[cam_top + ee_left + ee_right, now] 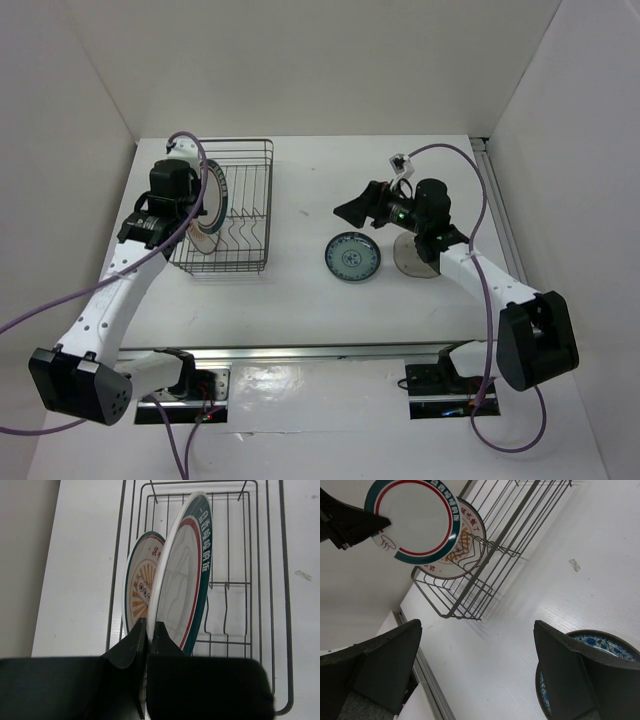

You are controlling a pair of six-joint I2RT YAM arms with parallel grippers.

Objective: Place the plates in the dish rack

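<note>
Left pincer (150,626) is pinching the green-rimmed plate (182,580) by a thin bite at its rim; the plate is on edge over the left part of the dish rack (245,225), just beside the orange-patterned plate (140,587) already standing there. Right pincer (477,630) is spread and empty, hovering over the table above the blue plate (352,257). The grey plate (405,262) lies flat near it, to the right.

Risks as I judge them:
- the bite is small and at one point on the rim, so the plate could swing or slip if I jolt it
- there's little room next to the orange one, so any drift sideways knocks or topples it
- if I let go before the edge sits between prongs (225,607), it falls flat or rolls

Can't see:
- the held plate's lower edge, which is behind my own fingers in the left wrist view, so no telling if it touches the rack floor or which slot it lines up with
- whether the two upright plates touch or just overlap
- all of the grey plate, since my right arm (470,268) partly covers it
</note>
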